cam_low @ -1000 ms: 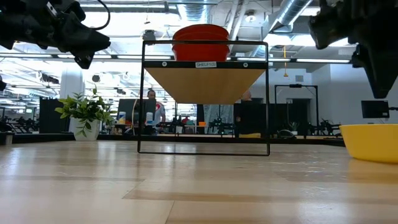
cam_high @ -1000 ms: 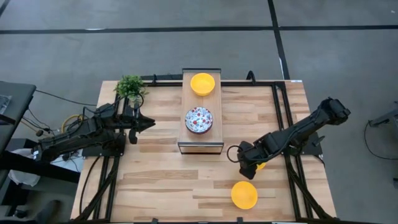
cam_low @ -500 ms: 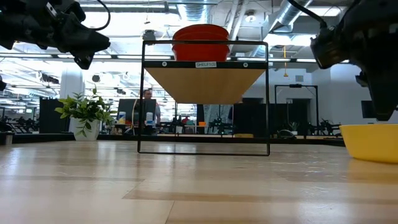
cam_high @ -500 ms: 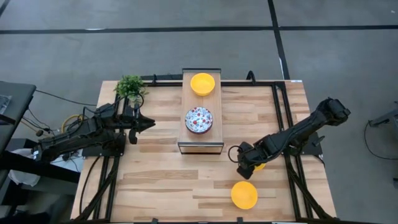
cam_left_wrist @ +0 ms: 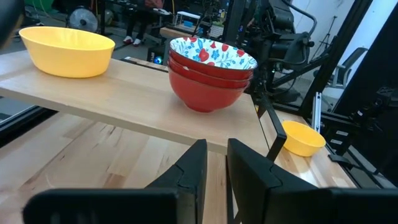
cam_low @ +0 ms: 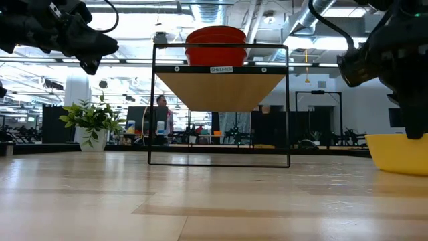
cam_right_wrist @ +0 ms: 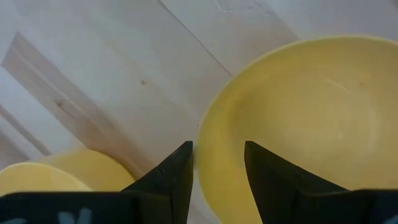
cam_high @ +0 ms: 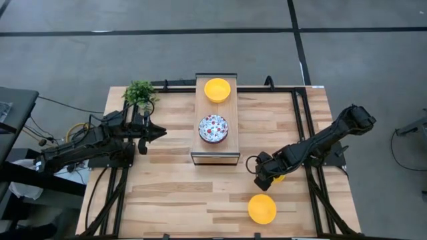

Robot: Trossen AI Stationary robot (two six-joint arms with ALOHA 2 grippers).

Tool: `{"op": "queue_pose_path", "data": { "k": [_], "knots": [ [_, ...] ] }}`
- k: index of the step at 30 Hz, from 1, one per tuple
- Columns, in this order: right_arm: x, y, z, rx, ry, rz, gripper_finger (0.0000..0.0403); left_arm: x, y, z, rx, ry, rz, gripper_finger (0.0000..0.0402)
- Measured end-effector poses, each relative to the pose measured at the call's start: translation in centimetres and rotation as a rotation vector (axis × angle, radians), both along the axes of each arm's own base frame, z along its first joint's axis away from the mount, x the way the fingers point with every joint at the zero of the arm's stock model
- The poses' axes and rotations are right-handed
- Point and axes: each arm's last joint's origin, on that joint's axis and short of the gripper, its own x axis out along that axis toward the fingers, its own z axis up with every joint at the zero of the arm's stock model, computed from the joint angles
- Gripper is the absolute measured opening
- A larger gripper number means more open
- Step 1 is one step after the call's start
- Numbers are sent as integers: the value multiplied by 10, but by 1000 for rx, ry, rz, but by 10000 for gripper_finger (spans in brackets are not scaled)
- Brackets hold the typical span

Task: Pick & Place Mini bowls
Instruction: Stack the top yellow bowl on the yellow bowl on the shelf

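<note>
On the table's right side a yellow mini bowl [cam_high: 280, 177] stands on its base. My right gripper [cam_high: 261, 180] is low over its left rim, open. In the right wrist view my right gripper [cam_right_wrist: 217, 168] straddles that rim [cam_right_wrist: 200, 149], one finger inside the yellow bowl [cam_right_wrist: 298, 118] and one outside. A second yellow bowl [cam_high: 262, 209] sits near the table's near edge. On the shelf [cam_high: 215, 155] rest a yellow bowl [cam_high: 217, 89] and a stack of floral bowls [cam_high: 213, 129], red outside. My left gripper [cam_high: 159, 131] waits left of the shelf, slightly open. My right gripper comes from above, pointing down, with the yellow bowl's rim [cam_right_wrist: 200, 149] between its fingers. I cannot tell whether either finger touches it. The bowl stands on the table.
A small potted plant [cam_high: 139, 93] stands at the far left corner of the table. The raised shelf has a black wire frame [cam_low: 289, 107] with open space under its board. Bare wood lies between the shelf and the near edge. People stand far off in the room behind.
My right gripper has come down toward the yellow bowl, its fingers now around the rim. The bowls have stayed where they were.
</note>
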Motion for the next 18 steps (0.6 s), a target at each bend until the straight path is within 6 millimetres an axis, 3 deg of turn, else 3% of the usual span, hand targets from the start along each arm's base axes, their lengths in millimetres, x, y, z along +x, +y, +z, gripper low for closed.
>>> {"op": "queue_pose_path", "data": {
  "k": [9,18],
  "knots": [
    [-1,-1,-3,1,1,-11,130,0,0,0,0,0,1,63],
    [-1,-1,-3,1,2,-11,93,0,0,0,0,0,1,63]
  ]
}}
